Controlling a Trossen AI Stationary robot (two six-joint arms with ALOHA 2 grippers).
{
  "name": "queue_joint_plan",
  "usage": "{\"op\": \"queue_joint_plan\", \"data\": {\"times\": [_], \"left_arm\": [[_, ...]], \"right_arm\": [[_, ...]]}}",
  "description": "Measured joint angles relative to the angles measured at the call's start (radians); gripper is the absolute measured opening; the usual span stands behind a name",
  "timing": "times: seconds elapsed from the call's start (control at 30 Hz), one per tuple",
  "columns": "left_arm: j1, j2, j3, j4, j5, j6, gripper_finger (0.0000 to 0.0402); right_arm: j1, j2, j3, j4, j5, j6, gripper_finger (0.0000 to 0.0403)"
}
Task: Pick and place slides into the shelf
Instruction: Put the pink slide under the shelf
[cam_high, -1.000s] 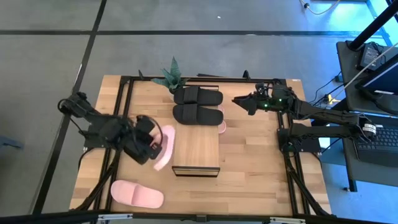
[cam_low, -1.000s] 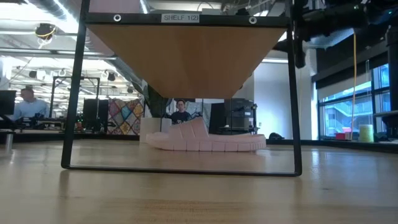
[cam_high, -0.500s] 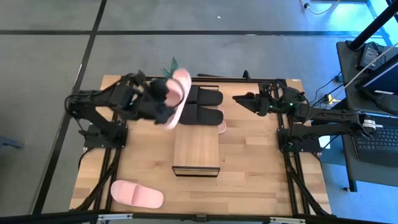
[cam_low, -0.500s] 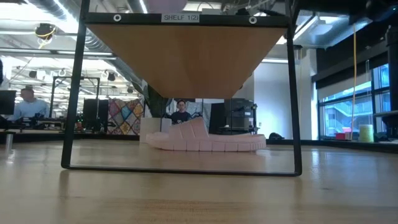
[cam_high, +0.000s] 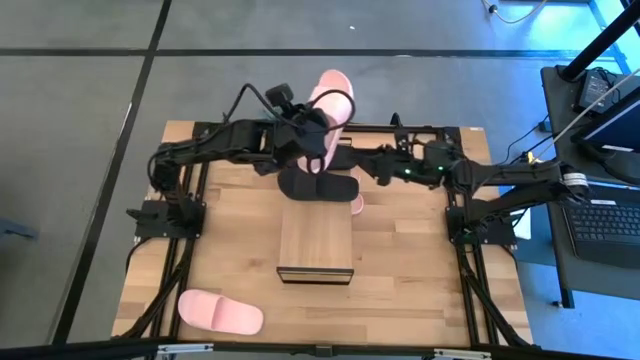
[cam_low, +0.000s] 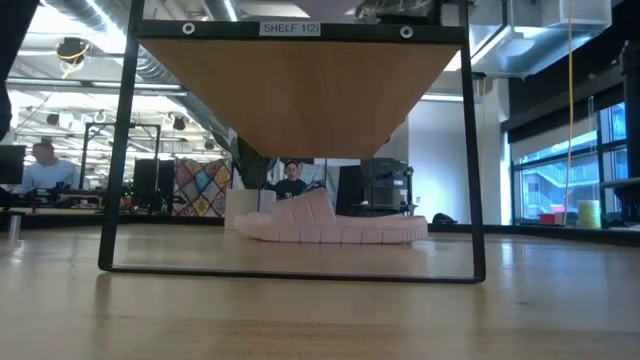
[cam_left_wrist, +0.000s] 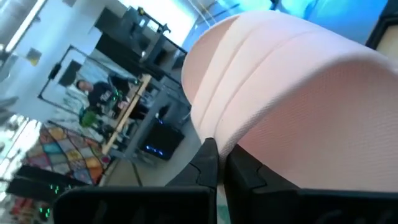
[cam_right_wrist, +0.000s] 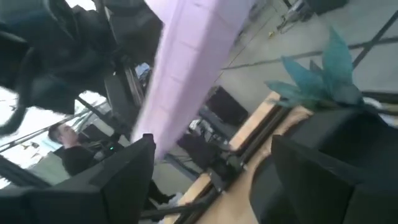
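Observation:
My left gripper (cam_high: 308, 140) is shut on a pale pink slide (cam_high: 332, 100), raised high over the table's far edge, above the two black slides (cam_high: 318, 185). The black slides lie on top of the shelf (cam_high: 315, 235), at its far end. My right gripper (cam_high: 372, 163) stands open to the right of them, pointing at the raised slide (cam_right_wrist: 186, 68). A second pink slide (cam_low: 330, 225) rests on its sole under the shelf. A third pink slide (cam_high: 220, 312) lies flat at the near left. My left gripper pinches the pink slide's edge (cam_left_wrist: 231, 144) between its two shut fingers (cam_left_wrist: 208, 163), near the slide's middle. The fingers come from the table's left, roughly level. The slide is lifted clear and stands steeply tilted, one end up and toward the far edge.
A small green plant (cam_high: 272, 122) stands at the far edge beside the black slides, under my left arm. Dark frame rails (cam_high: 195, 215) run along the table's left and right sides. Bare wood (cam_high: 420, 290) lies to the right of the shelf. People sit in the room behind.
My left gripper has carried the pink slide up from the table left of the shelf, toward the far edge and the right, rolling as it went. The slide now stands tilted over the black slides. My right gripper has risen a little and edged toward the raised slide.

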Motion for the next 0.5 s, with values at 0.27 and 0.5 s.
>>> {"op": "queue_joint_plan", "data": {"times": [0.27, 0.5], "left_arm": [[-0.001, 0.029, 0.032, 0.037, -0.087, 0.073, 0.0001], [-0.002, 0.029, 0.032, 0.039, -0.121, 0.075, 0.0001]], "right_arm": [[0.032, 0.164, 0.152, 0.000, 0.034, -0.029, 0.0318], [0.047, 0.236, 0.204, 0.020, 0.055, -0.007, 0.0318]]}}
